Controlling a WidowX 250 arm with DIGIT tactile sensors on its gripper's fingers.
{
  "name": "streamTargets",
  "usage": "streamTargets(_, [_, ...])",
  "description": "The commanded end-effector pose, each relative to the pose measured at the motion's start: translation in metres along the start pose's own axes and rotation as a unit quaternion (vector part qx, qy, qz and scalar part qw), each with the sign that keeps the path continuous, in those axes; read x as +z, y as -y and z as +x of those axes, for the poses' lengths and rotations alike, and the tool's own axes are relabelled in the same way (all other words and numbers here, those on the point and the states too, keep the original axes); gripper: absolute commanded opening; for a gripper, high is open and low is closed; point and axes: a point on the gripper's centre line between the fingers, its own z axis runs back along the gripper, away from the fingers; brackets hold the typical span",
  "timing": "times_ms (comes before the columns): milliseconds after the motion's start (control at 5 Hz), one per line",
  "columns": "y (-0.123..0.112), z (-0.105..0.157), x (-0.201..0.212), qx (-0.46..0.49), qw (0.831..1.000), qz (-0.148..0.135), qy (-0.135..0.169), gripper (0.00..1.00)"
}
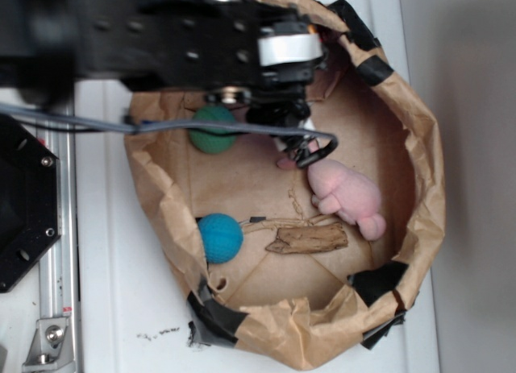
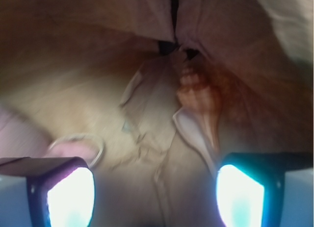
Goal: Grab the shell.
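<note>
Your gripper sits low inside the brown paper enclosure, and in the wrist view its two fingers stand spread wide with nothing between them, so the hand is released. You can see the shell ahead of the gripper in that view, lying on the paper floor against the far wall, just below a dark seam in the paper; its knobby orange-brown spire points away from you and its smooth pale lip runs back toward the right finger, which it comes close to but, as far as the blur allows, does not touch. A pink bunny's ear lies just ahead of the left finger, with a pale rim around its pink inside. In the exterior view the arm covers the top of the enclosure and hides the shell, so you cannot place it there. Below the arm you have a green ball at the left wall, a blue ball lower down the same wall, a piece of driftwood just right of the blue ball, and a pink plush bunny right of the wood, near it.
</note>
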Motion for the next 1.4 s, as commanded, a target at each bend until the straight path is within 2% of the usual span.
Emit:
streamTargets(0, [-0.017, 0.035, 0.008, 0.01, 0.999, 0.008, 0.033, 1.0])
streamTargets(400, [-0.001, 0.043, -0.003, -0.05, 0.999, -0.011, 0.018, 1.0])
streamTargets(600, [-0.009, 0.037, -0.009, -0.038, 0.999, 0.001, 0.003, 1.0])
streamTargets(800, [-0.01, 0.021, -0.006, 0.067, 0.996, 0.054, 0.018, 1.0])
streamTargets(1000, [0.001, 0.003, -0.009, 0.105, 0.993, 0.046, 0.002, 1.0])
streamTargets(1200, [-0.001, 0.0, -0.011, 0.109, 0.993, 0.048, 0.001, 1.0])
